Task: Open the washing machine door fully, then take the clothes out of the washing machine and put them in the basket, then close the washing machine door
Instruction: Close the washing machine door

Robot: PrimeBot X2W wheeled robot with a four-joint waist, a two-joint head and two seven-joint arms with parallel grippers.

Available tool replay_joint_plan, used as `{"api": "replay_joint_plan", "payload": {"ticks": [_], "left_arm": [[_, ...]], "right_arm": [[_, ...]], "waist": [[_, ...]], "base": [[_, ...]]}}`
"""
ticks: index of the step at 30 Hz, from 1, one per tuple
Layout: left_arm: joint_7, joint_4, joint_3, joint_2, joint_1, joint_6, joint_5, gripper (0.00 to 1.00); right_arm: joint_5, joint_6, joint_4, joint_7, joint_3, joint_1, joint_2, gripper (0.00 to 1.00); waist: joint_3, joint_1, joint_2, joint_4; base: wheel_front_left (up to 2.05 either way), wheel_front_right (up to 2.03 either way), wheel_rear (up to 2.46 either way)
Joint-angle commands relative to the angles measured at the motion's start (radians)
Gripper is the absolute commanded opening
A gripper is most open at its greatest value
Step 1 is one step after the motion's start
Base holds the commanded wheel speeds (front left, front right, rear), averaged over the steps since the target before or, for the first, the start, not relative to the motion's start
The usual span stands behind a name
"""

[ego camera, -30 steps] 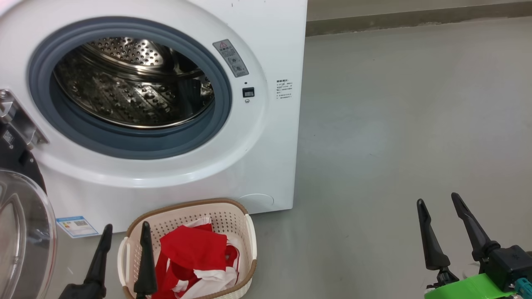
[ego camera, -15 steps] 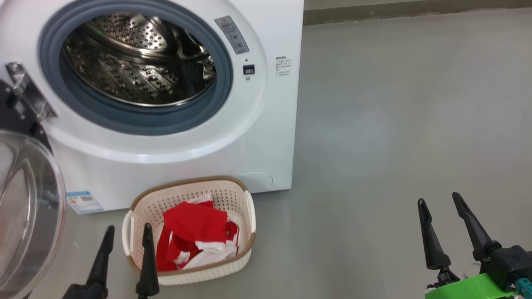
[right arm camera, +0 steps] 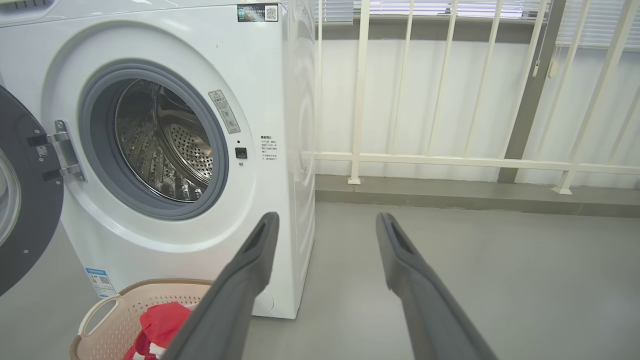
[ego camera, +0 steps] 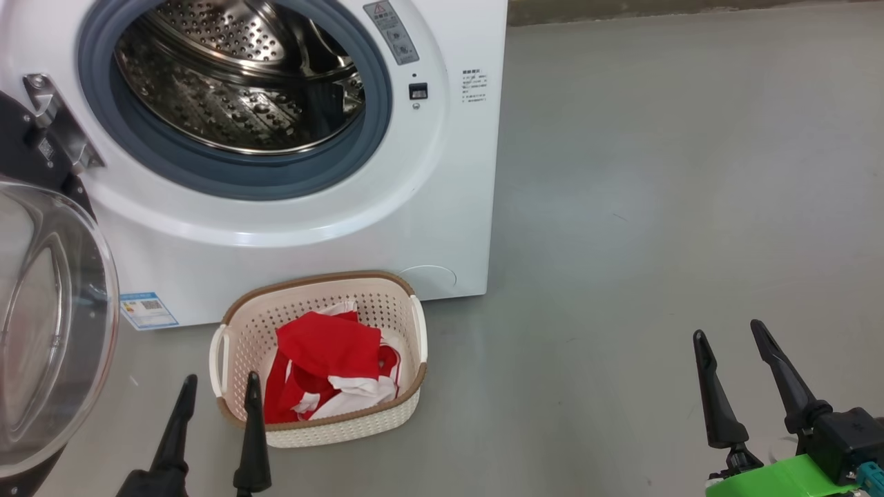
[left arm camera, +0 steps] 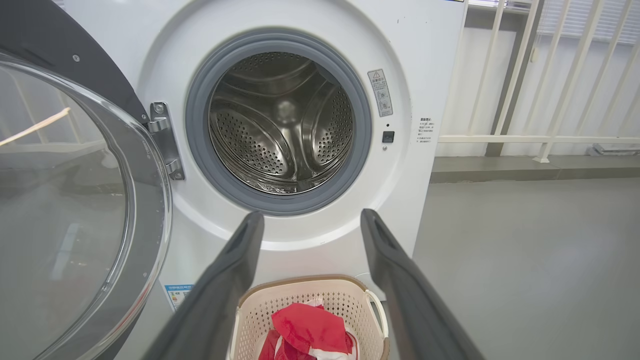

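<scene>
The washing machine stands on the grey floor with its steel drum facing me. The door is swung out on its hinge at 9 o'clock of the opening, and its glass bowl bulges toward 3 o'clock. It stands near the left jaws, at their 9 o'clock.

The basket sits on the floor at 6 o'clock of the opening, close to the machine's front. Its handles are at 9 and 3 o'clock, so its long axis runs along that front. The red and white clothes lie heaped inside.

A white railing runs behind, at 3 o'clock of the machine.

The left jaws gape wide and empty at 7 o'clock of the head view, one finger overlapping the basket's near corner there. The right jaws, equally wide and empty, sit at 4 o'clock over bare floor.

Since a second ago my head camera has shifted. The machine rides higher in frame and the basket shows whole, but the things themselves lie as before.
</scene>
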Motion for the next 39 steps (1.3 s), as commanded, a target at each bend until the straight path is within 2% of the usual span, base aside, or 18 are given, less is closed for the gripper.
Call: {"api": "replay_joint_plan", "payload": {"ticks": [1,16,39], "left_arm": [[-0.012,-0.032,0.03,0.016,-0.043,0.011,0.008,1.0],[-0.012,-0.06,0.031,0.019,-0.055,0.031,0.019,1.0],[-0.012,-0.144,0.015,0.019,-0.043,0.095,0.039,1.0]], "right_arm": [[0.005,0.006,-0.023,-0.006,0.027,-0.036,-0.014,1.0],[0.001,0.006,-0.029,-0.006,0.042,-0.055,-0.014,1.0],[-0.023,0.006,-0.044,-0.006,0.081,-0.091,-0.014,1.0]], "waist": [[0.001,0.0,-0.0001,0.002],[0.016,0.0,-0.0001,0.07],[0.038,0.0,-0.0001,0.361]], "base": [[0.0,0.0,0.0],[0.0,0.0,0.0],[0.0,0.0,0.0]]}}
